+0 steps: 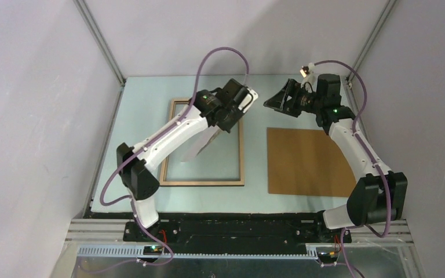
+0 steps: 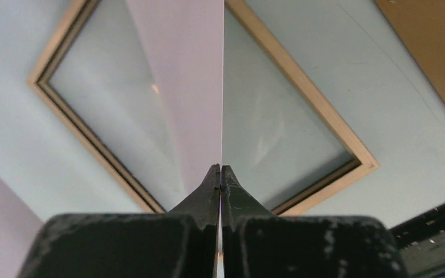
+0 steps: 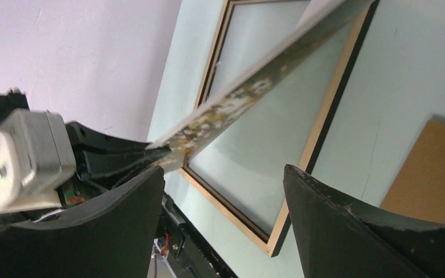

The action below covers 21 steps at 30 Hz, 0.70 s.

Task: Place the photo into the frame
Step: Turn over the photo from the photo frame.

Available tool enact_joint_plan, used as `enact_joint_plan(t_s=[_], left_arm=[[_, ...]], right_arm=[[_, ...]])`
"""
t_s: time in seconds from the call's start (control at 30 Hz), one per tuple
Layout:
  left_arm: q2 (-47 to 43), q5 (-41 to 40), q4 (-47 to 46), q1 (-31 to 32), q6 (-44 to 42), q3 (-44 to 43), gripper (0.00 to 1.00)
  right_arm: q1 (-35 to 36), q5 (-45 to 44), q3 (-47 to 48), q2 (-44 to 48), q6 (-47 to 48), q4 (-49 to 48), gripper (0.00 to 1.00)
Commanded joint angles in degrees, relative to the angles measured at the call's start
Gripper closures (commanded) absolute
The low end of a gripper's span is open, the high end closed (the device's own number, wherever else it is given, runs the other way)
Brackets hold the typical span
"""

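Observation:
The frame (image 1: 242, 156) lies flat on the table with its light wood back up, the clear pane (image 2: 284, 127) inside it. My left gripper (image 1: 219, 128) hangs above it, shut on one edge of the photo (image 1: 198, 147). The photo dangles tilted over the pane. Its white back (image 2: 179, 81) shows in the left wrist view, and its orange-speckled printed side (image 3: 249, 98) in the right wrist view. My right gripper (image 1: 269, 103) stands open and empty to the right of the photo, above the bare table beside the frame's far right corner, apart from it.
A plain brown backing board (image 1: 310, 162) lies flat to the right of the frame, also seen as a brown corner (image 3: 434, 179). Grey enclosure walls rise at left, back and right. The black base rail (image 1: 237, 223) runs along the near edge.

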<state>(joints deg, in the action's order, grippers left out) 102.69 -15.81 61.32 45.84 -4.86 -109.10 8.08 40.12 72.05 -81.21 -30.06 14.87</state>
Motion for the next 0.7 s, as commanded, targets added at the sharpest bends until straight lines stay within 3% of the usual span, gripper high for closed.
enact_joint_plan(t_s=[0.0,0.23,0.67], left_arm=[[2.0,5.0,-0.3,2.8,3.9,0.5,1.00],[7.1,10.0,-0.5,5.4,7.2,-1.7,1.00],[13.5,15.4,-8.1,6.8,12.0,-2.3,1.00]], right_arm=[[-1.2,1.6,-3.5,-0.1,-6.5,-7.5,0.18],[-2.2,-1.6,-9.3,-0.9,-10.1,-9.3,0.12],[-6.1,-7.1,-20.7,-0.7,-13.5,-13.0,0.15]])
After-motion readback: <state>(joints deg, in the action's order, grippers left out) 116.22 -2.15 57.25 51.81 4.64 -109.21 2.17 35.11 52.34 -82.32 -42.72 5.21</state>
